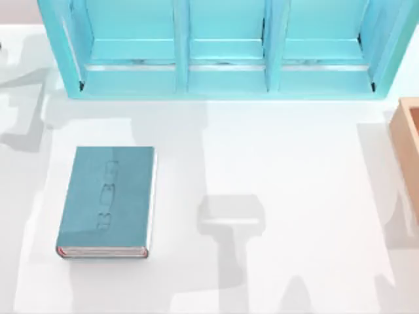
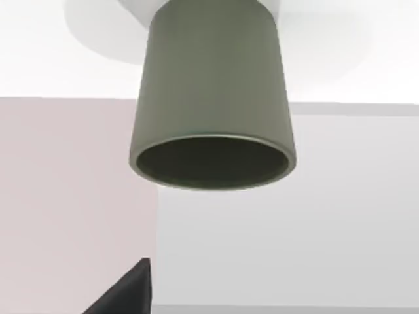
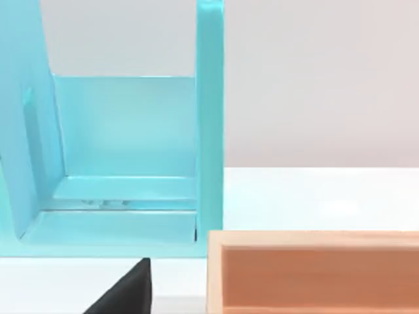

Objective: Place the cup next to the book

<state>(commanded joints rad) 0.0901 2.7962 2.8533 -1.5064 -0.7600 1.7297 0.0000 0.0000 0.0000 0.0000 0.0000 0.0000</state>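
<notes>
You face a white table point(image 1: 275, 163) with a turquoise shelf point(image 1: 222, 52) at the back. The book point(image 1: 108, 199) lies untouched. The cup point(image 2: 213, 104) sits directly before your left gripper, whose grip I cannot tell. Fetching and placing remain.

One book point(image 1: 108, 199), one cup point(image 2: 213, 98), one shelf unit point(image 1: 226, 49)

white table point(image 1: 281, 150): book point(image 1: 108, 199), perhaps shelf point(image 1: 222, 49)
</notes>
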